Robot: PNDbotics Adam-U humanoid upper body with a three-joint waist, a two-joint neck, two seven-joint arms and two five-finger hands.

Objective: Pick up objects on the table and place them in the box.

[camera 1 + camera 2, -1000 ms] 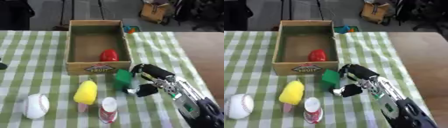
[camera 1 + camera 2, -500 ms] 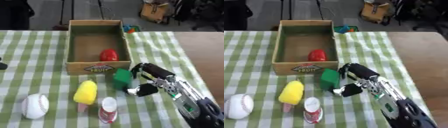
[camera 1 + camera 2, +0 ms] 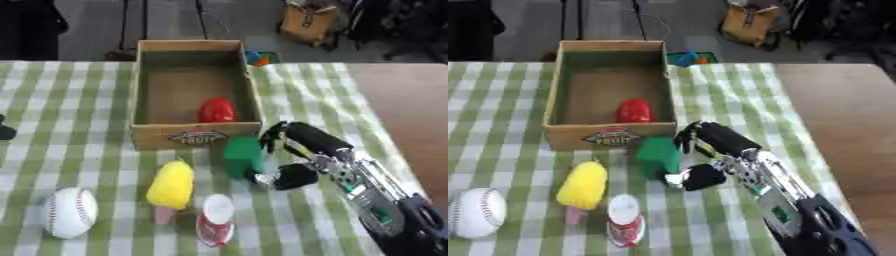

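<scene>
Left eye view: on a green-checked desk, the right robot hand curls its fingers and thumb around a green block just in front of the cardboard box, which holds a red pepper-like object. Right eye view: also in front of the box lie a yellow ice-pop toy, a small red-and-white bottle and a baseball.
</scene>
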